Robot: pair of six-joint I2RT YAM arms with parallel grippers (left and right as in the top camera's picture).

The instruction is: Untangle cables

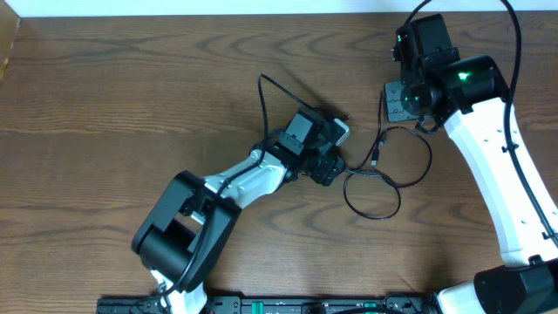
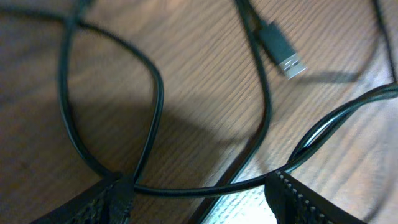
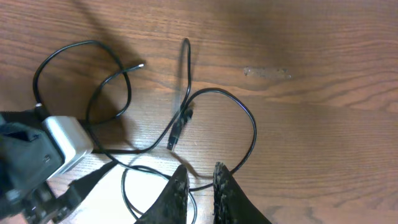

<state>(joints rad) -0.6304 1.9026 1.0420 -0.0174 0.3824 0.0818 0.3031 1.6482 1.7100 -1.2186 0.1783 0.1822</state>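
A thin black cable (image 1: 388, 179) lies in loose loops on the wooden table, its plug (image 1: 377, 158) at the middle of them. In the left wrist view the plug (image 2: 285, 57) lies at the upper right, and a strand of the cable (image 2: 199, 190) runs across between my left fingers (image 2: 121, 194). My left gripper (image 2: 202, 198) (image 1: 330, 166) stands wide open just left of the loops. Up at the far right, my right gripper (image 1: 403, 100) hangs above the loops. In its own view its jaws (image 3: 200, 179) show a narrow gap with nothing in it, and the cable (image 3: 252, 130) lies on the table below.
The left arm's own black lead (image 1: 263, 96) runs toward the far side, left of my left gripper. The left arm (image 1: 235, 187) reaches in from the front left and the white right arm (image 1: 501, 174) from the right. The table's far edge is at the top.
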